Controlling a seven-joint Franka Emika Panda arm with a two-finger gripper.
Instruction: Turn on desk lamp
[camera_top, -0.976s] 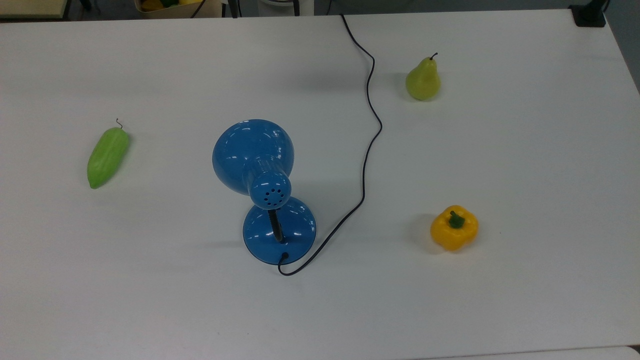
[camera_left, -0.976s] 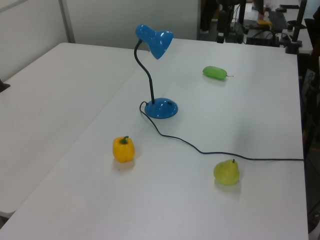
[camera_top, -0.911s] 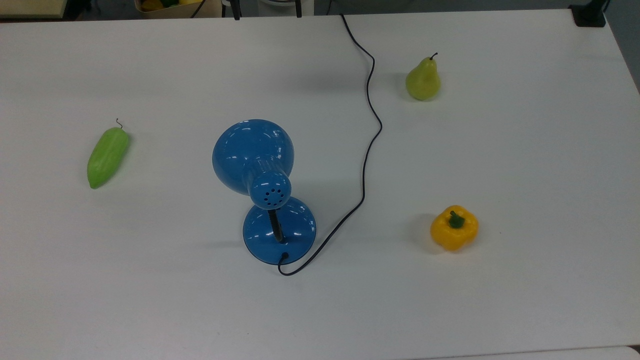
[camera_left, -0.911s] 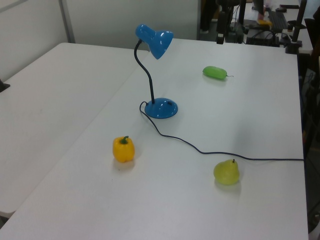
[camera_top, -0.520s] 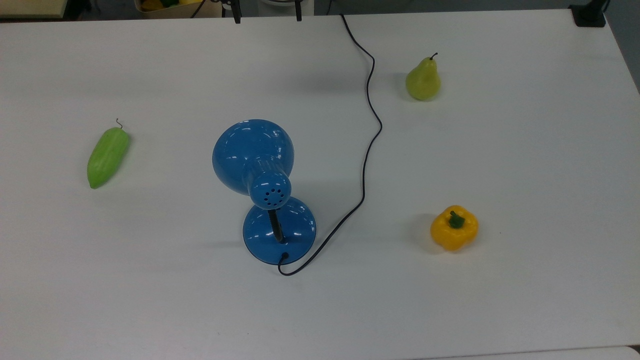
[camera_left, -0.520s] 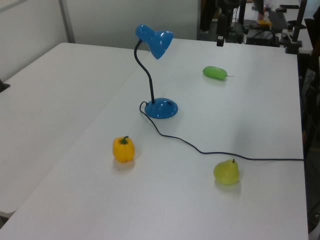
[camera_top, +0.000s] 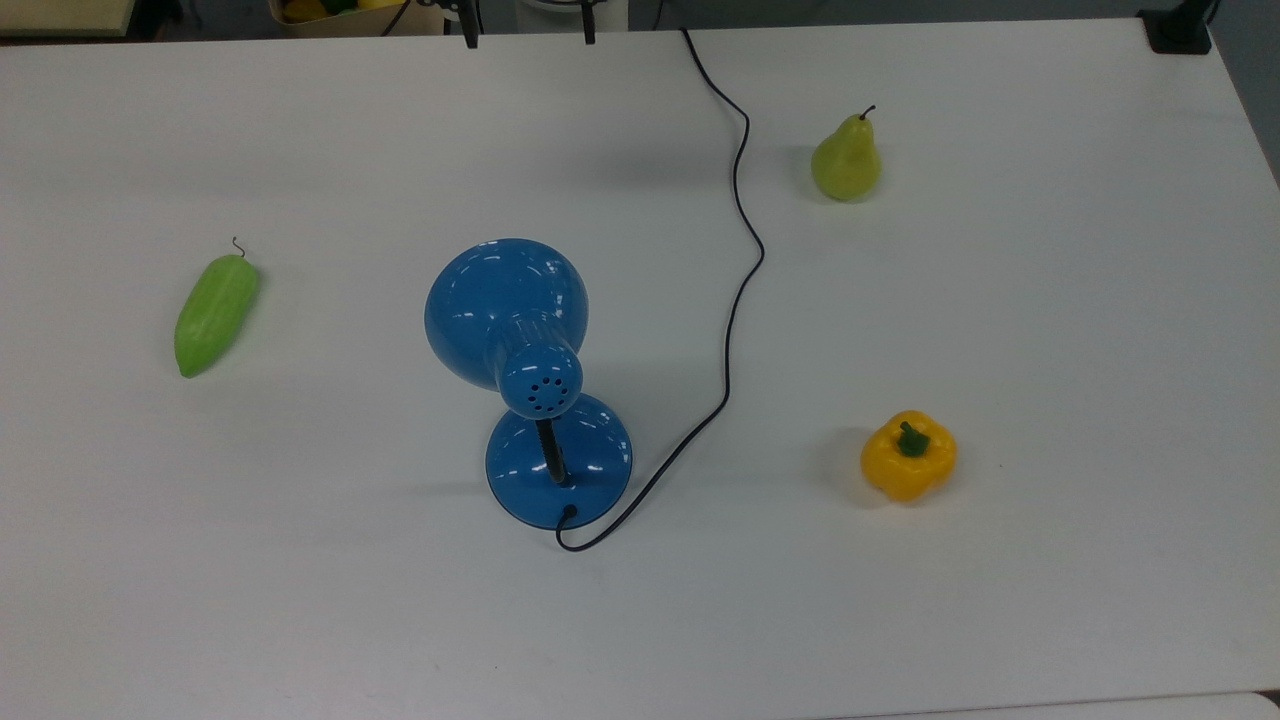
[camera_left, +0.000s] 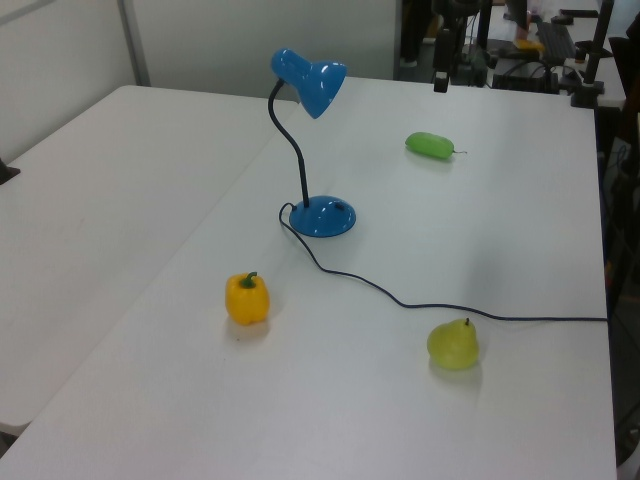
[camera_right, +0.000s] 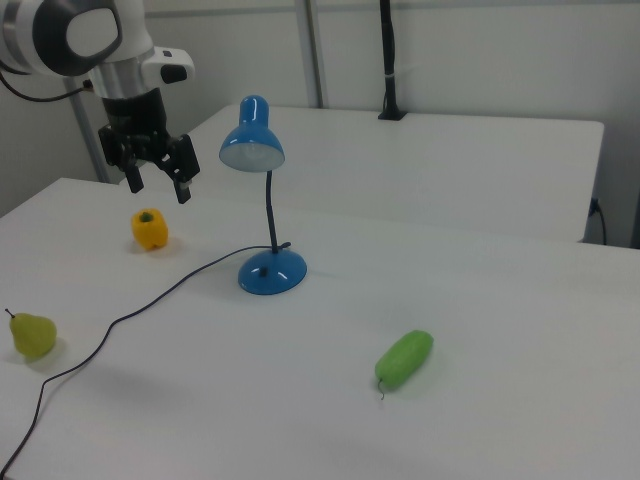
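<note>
standing upright mid-table (camera_top: 1050, 300): blue desk lamp (camera_top: 520, 340), shade unlit, cord (camera_top: 738, 300) trailing to table's far edge in top view. gripper (camera_right: 159, 178) hovers above table, well apart from lamp, fingers spread wide, holding nothing. yellow bell pepper (camera_top: 908, 455), pear (camera_top: 846, 160), green gourd (camera_top: 214, 312) scattered around.

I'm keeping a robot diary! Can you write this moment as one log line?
task: turn on lamp | hand: open, in the air, holding nothing | lamp: untouched | step: not started
</note>
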